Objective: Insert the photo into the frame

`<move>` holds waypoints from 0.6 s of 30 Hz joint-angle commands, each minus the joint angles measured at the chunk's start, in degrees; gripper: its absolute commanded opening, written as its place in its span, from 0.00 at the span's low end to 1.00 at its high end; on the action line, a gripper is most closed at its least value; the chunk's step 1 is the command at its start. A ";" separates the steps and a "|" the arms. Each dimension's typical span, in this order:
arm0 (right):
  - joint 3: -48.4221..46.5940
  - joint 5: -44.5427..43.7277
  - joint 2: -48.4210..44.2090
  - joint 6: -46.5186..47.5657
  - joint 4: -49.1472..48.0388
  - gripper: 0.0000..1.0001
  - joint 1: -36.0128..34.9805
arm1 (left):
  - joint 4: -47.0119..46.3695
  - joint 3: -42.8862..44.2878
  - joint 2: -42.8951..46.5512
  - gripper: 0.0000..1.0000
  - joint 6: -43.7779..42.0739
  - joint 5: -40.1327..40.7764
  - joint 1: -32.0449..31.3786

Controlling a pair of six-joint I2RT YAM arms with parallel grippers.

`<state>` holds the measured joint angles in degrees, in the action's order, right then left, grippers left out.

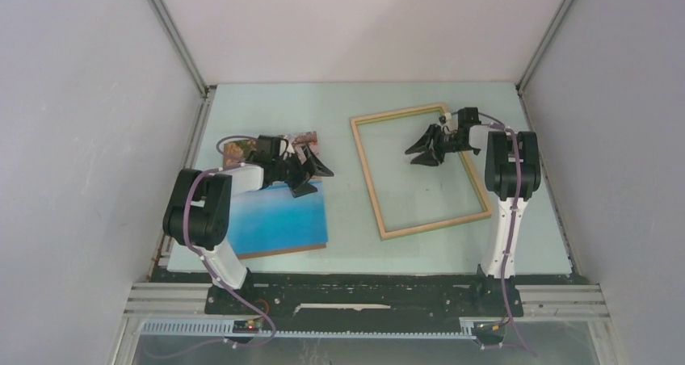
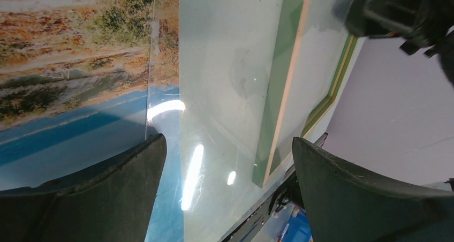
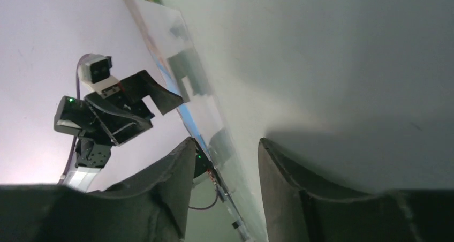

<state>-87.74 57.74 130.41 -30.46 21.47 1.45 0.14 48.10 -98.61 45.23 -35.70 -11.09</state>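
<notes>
The photo (image 1: 275,216) lies flat at the left of the table, blue water toward me and tan cliffs at the far end. My left gripper (image 1: 313,178) hovers open over its far right edge. In the left wrist view the photo (image 2: 80,92) fills the left side, and nothing sits between the wide fingers of the left gripper (image 2: 227,167). The frame (image 1: 367,179) lies flat to the right, light wood face up; the left wrist view shows the frame (image 2: 275,103) edged with green. My right gripper (image 1: 422,155) hangs open inside the frame's opening. In the right wrist view the right gripper (image 3: 225,167) holds nothing.
The pale green table (image 1: 347,98) is boxed in by white walls at the back and both sides. A black rail (image 1: 363,292) with the arm bases runs along the near edge. The left arm (image 3: 104,116) shows in the right wrist view.
</notes>
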 commanded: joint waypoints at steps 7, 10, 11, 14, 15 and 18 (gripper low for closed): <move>17.87 -2.97 -12.25 0.34 -7.75 0.68 0.68 | -1.26 -2.13 -1.31 0.98 1.59 3.34 -0.16; 27.50 -2.58 -16.98 -1.66 -13.49 0.69 0.60 | -0.93 -1.94 -0.73 0.98 1.43 3.27 -0.01; 31.02 -1.69 -18.39 -3.22 -17.07 0.68 0.57 | -0.58 -1.67 -0.62 0.98 1.24 3.49 0.20; 41.36 -0.92 -22.66 -9.00 -29.33 0.64 -0.06 | -1.01 -1.64 0.04 0.98 1.58 3.06 0.20; 44.51 -1.17 -24.19 -10.31 -32.31 0.63 -0.66 | -1.49 -1.83 0.22 0.99 1.94 2.61 0.19; 51.83 -1.61 -28.65 -13.60 -39.10 0.55 -4.00 | -1.55 -1.41 0.06 0.99 2.11 2.67 0.35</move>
<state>-43.13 57.60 106.94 -38.22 -3.46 1.15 -1.98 47.81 -99.00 47.51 -35.14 -11.07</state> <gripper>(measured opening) 0.595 0.982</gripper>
